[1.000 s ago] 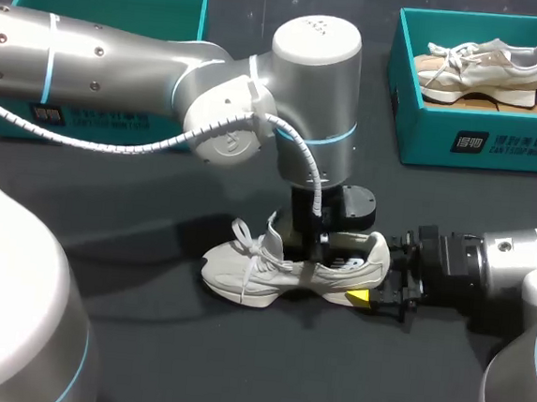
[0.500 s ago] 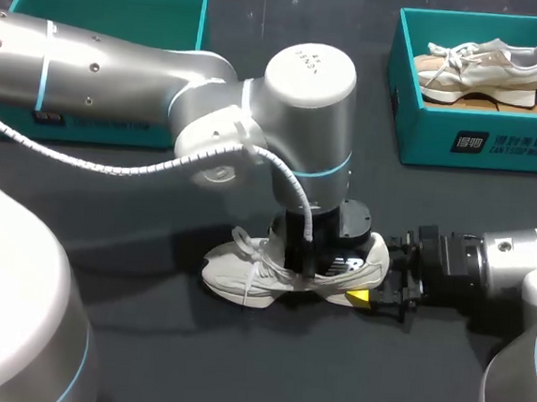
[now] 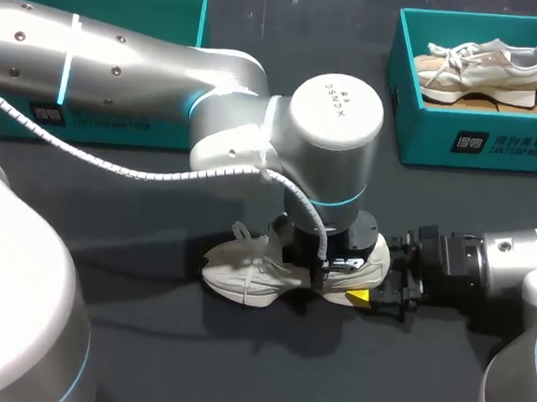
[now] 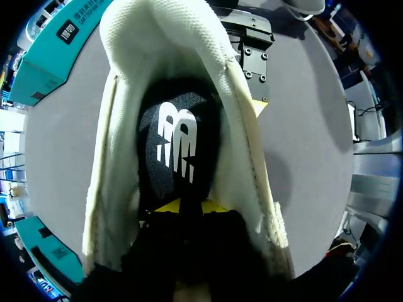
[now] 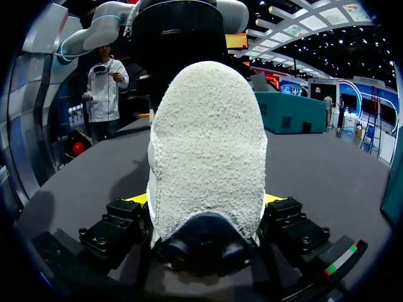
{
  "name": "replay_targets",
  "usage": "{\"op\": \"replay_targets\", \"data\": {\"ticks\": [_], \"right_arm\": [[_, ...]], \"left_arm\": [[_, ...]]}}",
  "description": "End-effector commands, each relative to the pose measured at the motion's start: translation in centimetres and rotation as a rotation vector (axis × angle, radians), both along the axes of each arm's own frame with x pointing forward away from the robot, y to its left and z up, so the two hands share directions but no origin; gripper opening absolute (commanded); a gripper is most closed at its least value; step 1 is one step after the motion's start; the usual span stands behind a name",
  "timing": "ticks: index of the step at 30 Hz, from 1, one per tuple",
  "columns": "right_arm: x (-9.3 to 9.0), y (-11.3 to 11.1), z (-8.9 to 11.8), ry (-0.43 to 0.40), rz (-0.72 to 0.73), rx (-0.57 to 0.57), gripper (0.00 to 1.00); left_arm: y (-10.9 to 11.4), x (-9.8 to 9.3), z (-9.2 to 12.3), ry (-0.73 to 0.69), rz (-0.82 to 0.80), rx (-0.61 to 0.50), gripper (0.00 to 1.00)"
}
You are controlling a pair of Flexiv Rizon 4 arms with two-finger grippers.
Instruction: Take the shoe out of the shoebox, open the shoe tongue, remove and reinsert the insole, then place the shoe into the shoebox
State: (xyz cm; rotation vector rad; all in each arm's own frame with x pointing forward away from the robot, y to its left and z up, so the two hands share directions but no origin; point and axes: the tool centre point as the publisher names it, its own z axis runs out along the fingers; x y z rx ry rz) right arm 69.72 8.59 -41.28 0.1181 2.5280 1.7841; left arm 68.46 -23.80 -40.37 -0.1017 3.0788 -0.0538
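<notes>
The shoe (image 3: 253, 270) is seen lying on the dark table (image 3: 143, 341), out of the shoebox (image 3: 424, 139). It is stretched sideways, with the toe toward the robot's left side and the heel toward its right side. The heel is squeezed from both sides by the right gripper (image 5: 204, 201), so the shoe is held steady. Inside the shoe, the black insole (image 4: 176, 145) can be seen, lying flat along the shoe.

The left gripper (image 4: 189, 206) is pushed down into the mouth of the shoe from above. The heel end of the insole lies just ahead of it. It cannot be told whether this gripper, now nearly shut, is pinching the insole, as its tips are partly hidden.

The insole is much nearer to the left arm, so the pull would likely be made by it, up and out. Another shoe (image 3: 487, 65) is kept in the shoebox, well apart.
</notes>
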Motion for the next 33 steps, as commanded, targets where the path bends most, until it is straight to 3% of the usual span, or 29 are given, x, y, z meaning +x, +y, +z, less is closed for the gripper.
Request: {"op": "replay_targets", "data": {"ticks": [1, 7, 17, 33], "right_arm": [[0.0, 0.2, 0.1, 0.001, 0.000, -0.003, 0.00], [0.0, 0.2, 0.1, 0.001, 0.000, -0.003, 0.00], [0.0, 0.2, 0.1, 0.001, 0.000, -0.003, 0.00], [0.0, 0.2, 0.1, 0.001, 0.000, -0.003, 0.00]], "left_arm": [[0.1, 1.3, -1.6, 0.014, 0.013, -0.008, 0.00], [0.9, 1.7, -0.6, 0.062, 0.031, -0.052, 0.00], [2.1, 0.8, 2.2, 0.164, 0.048, -0.209, 0.00], [2.0, 0.2, 4.4, 0.231, 0.041, -0.359, 0.00]]}}
